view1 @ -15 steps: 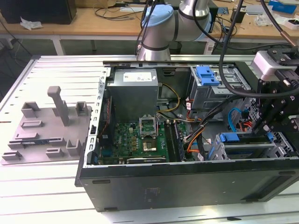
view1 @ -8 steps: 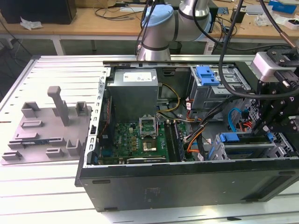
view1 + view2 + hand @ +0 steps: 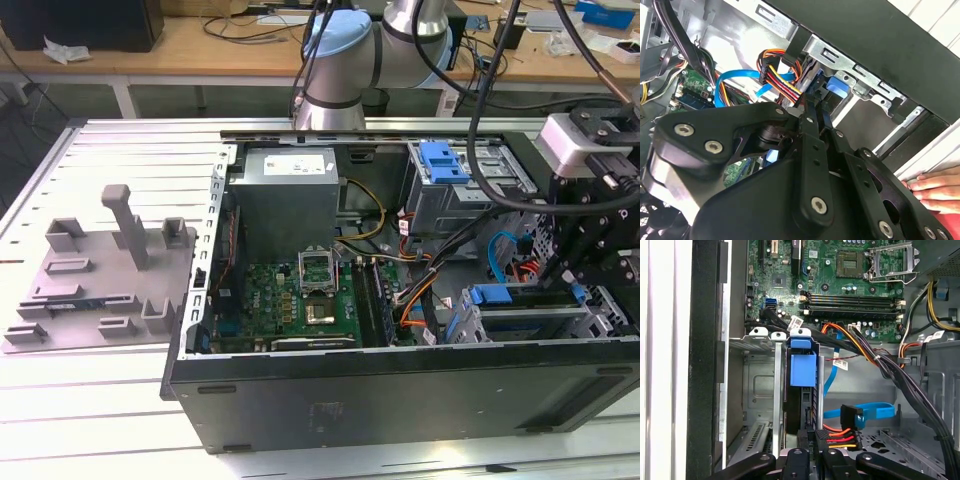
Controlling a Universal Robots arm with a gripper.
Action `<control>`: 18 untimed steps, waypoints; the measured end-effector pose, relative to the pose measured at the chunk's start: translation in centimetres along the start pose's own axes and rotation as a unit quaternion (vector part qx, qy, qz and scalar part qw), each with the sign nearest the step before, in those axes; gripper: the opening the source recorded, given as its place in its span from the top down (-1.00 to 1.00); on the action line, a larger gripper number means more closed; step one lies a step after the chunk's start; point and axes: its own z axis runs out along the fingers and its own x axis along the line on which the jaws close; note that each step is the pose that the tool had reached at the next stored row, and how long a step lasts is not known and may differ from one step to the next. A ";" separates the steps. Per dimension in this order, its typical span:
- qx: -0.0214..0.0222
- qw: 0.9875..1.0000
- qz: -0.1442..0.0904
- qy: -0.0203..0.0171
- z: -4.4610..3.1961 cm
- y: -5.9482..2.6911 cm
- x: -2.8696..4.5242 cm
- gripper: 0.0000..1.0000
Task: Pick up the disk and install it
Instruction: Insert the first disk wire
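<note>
Your claw (image 3: 812, 452) hangs inside the open case (image 3: 400, 385), down at the drive bays on the exterior view's right. Its black fingers (image 3: 812, 145) stand close together, pinched on the rear edge of the disk (image 3: 802, 390), which stands on edge in its slot right in front of the claw. You see the disk's blue carrier handle (image 3: 803, 362) at the far end of the slot from the claw, and its dark body runs back toward the fingertips. In the second wrist view the same blue frame (image 3: 837, 87) shows just beyond the fingertips, between the grey bay walls.

Just beside the claw, a bundle of orange, red and black wires (image 3: 837, 432) ends in a black plug touching the disk's near end. A flat blue cable (image 3: 867, 412) curls beside it across the bay floor. Beyond the disk, past the bay (image 3: 762, 375), lies the green board (image 3: 840, 280) with its empty socket.

Well apart from the claw, on the desk (image 3: 90, 390) at the exterior view's left, sits the grey fixture (image 3: 105, 270) with upright posts. A second blue latch (image 3: 443, 162) tops the cage behind the claw. A person's fingertips (image 3: 935, 187) rest on the case edge near the claw in the second wrist view
</note>
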 end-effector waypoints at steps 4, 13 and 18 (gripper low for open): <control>0.000 1.000 0.000 0.000 0.14 0.00 0.00 0.66; 0.000 1.000 0.000 0.000 0.25 -0.01 0.01 0.66; 0.000 1.000 0.000 0.000 0.26 -0.01 0.01 0.66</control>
